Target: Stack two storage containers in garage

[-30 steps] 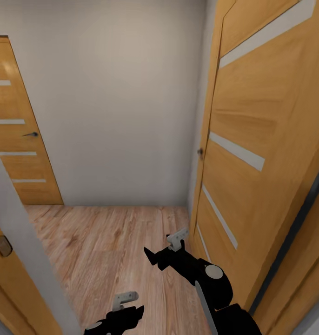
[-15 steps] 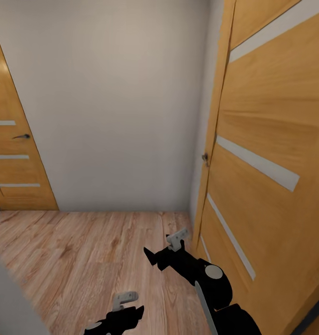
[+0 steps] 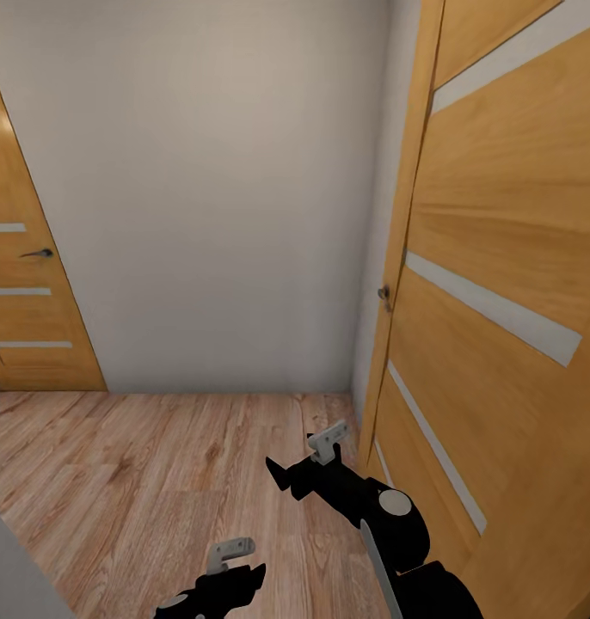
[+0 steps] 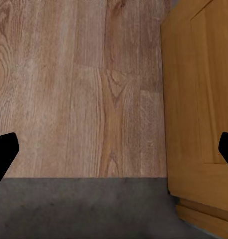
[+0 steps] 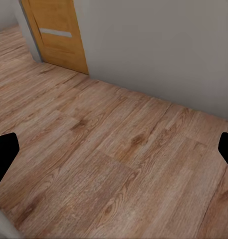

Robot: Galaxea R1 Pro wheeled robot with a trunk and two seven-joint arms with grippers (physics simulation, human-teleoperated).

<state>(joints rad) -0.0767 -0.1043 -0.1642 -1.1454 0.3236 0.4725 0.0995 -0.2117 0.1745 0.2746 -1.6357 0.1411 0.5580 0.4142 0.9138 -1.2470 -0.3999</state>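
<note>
The two storage containers are out of view. Low in the head view, my left gripper (image 3: 235,559) and right gripper (image 3: 304,464) hang over a light wood plank floor (image 3: 157,464). Both are open with nothing between the fingers. In the left wrist view the left gripper (image 4: 114,154) has its black fingertips (image 4: 4,149) far apart over planks and a dark grey strip of floor (image 4: 84,209). The right gripper (image 5: 114,154) is spread just as wide over planks in the right wrist view.
A wooden door (image 3: 501,258) with pale stripes and a small handle (image 3: 385,297) stands open close on my right. A white wall (image 3: 218,189) closes the space ahead. Another wooden door (image 3: 20,284) is shut at the far left. A grey edge (image 3: 3,567) shows at the lower left.
The whole head view has shifted, so the camera has moved: the grey edge at the left has slid almost out of the picture and the right door looms larger. Both arms keep their pose.
</note>
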